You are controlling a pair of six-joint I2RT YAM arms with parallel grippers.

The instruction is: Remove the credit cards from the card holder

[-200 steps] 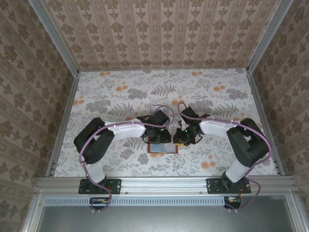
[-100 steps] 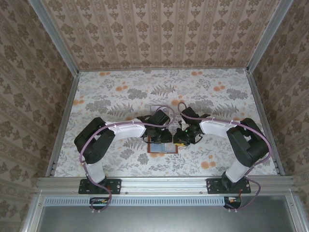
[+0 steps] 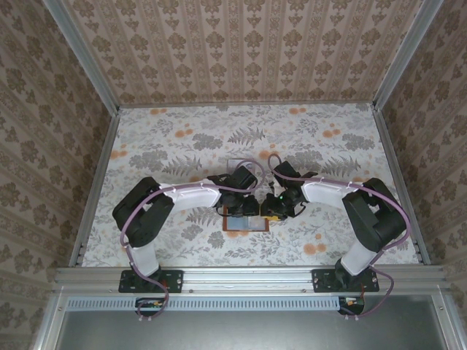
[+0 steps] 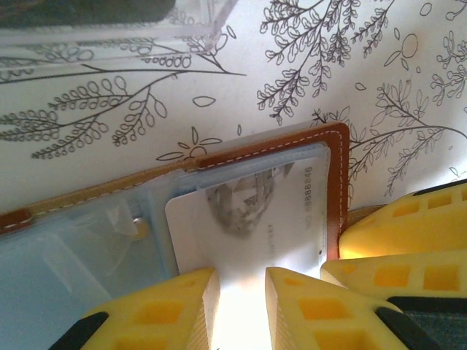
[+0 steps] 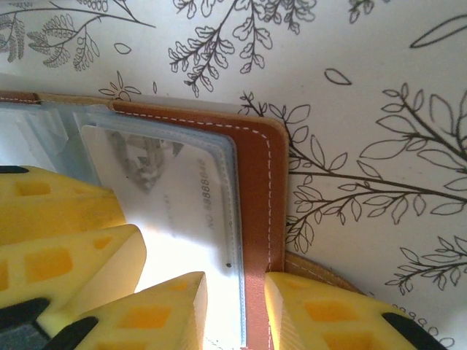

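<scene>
**Left claw on the card, right claw on the wallet edge: card not out yet**

Nearest: the left claw (image 4: 241, 277) has its jaws a narrow gap apart, tips down over the near end of a pale card (image 4: 248, 219). Nothing is clamped between them; the card runs flat under the gap. Can't tell how hard the tips press.

Just beside it, the right claw (image 5: 235, 284) also has its jaws slightly apart. They straddle the stitched brown right edge of the wallet (image 5: 257, 182). It reads as a hold-down, not a pinch; contact not confirmed.

The card's far end sits in the clear sleeve on the wallet's right half, embossed number showing. The wallet lies open and flat on the table (image 4: 292, 80), centre front between the two arms in the top view. Left half: clear sleeve with a snap; can't tell if it holds more cards.

Step in hand, my read: drag the card toward the arms, out of the sleeve.
- Pull straight along the sleeve; skewed, a corner may catch on the sleeve lip or stitching.
- The right claw should pin the wallet, or the whole thing slides with the card.
- Press lightly but steadily, since a glossy card slips under the tips.
- Pinch only once the card's edge is free.

Farthest: a clear tray (image 4: 109, 33) beyond the wallet, likely the drop spot.
</scene>
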